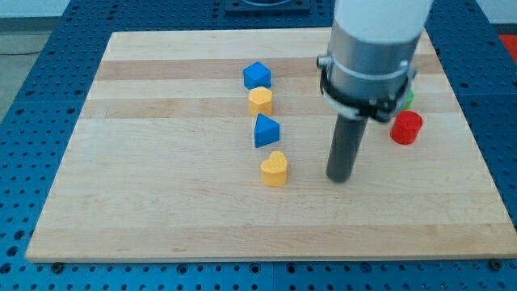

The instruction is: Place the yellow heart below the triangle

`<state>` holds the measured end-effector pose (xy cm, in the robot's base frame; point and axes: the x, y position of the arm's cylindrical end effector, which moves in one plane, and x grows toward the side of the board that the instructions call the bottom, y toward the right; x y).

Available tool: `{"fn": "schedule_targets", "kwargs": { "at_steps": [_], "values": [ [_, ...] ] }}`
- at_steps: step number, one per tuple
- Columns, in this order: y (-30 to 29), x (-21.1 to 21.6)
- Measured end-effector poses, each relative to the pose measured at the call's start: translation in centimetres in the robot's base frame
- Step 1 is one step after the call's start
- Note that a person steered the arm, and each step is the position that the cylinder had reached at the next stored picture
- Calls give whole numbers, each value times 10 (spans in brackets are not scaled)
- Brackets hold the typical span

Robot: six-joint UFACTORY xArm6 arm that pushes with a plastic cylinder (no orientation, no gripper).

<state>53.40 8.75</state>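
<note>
The yellow heart (pixel 275 168) lies on the wooden board (pixel 161 194) near the middle, just below the blue triangle (pixel 266 131) and almost touching it. My tip (pixel 340 178) rests on the board to the right of the yellow heart, a block's width or more away, touching no block. Above the triangle stand a yellow pentagon-like block (pixel 260 101) and a blue pentagon-like block (pixel 257 76), so the blocks form a column.
A red cylinder (pixel 406 128) stands at the view's right. A green block (pixel 408 98) shows partly behind the arm's housing (pixel 371 56). A blue perforated table (pixel 48 73) surrounds the board.
</note>
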Motion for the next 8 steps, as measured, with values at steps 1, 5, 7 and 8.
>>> {"fn": "schedule_targets", "kwargs": {
  "at_steps": [1,5,7,8],
  "values": [
    [-20,11],
    [-79,3],
    [-91,3],
    [-97,-8]
  ]
}}
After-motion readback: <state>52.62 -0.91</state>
